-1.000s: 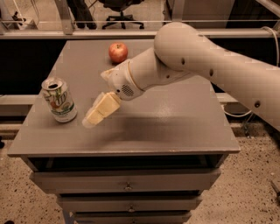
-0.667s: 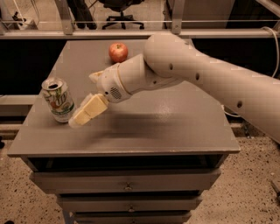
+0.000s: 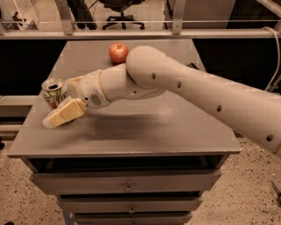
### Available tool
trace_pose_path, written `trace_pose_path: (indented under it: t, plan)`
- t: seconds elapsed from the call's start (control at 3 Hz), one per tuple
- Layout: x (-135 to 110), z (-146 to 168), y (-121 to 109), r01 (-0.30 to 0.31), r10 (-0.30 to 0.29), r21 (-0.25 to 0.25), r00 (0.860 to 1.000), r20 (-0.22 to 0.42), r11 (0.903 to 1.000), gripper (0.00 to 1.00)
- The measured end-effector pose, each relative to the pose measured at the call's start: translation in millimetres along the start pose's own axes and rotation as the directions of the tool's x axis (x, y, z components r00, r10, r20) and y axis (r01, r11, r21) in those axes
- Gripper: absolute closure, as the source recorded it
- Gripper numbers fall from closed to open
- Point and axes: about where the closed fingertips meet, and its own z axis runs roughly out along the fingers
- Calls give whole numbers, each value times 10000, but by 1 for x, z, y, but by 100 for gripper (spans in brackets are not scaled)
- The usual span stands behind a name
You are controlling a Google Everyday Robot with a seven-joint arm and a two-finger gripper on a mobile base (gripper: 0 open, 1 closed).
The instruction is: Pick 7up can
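Note:
The 7up can (image 3: 52, 90) stands upright near the left edge of the grey table (image 3: 158, 129), white and green with a silver open top. My gripper (image 3: 59, 102) has reached it from the right and is open. The near cream finger (image 3: 63, 113) lies in front of the can and hides its lower part. The far finger (image 3: 74, 80) shows just behind and to the right of the can. The can sits between the two fingers and rests on the table.
A red apple (image 3: 118, 52) sits at the back middle of the table, behind my arm (image 3: 184, 88). Drawers (image 3: 127, 182) are below the table front. A metal rail (image 3: 131, 33) and an office chair (image 3: 118, 9) are behind the table.
My gripper has moved left across the table, from beside the can to around it. The can and the apple have not moved.

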Motion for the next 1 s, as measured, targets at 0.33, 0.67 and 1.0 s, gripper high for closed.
trace_pose_path:
  t: [0.33, 0.67, 1.0]
  plan:
    - [-4, 18, 2, 37, -37, -4, 9994, 341, 10000, 42]
    - [-5, 24, -8, -134, 122, 188, 9979, 631, 9997, 64]
    - [-14, 3, -25, -341, 285, 421, 9914, 1279, 9985, 88]
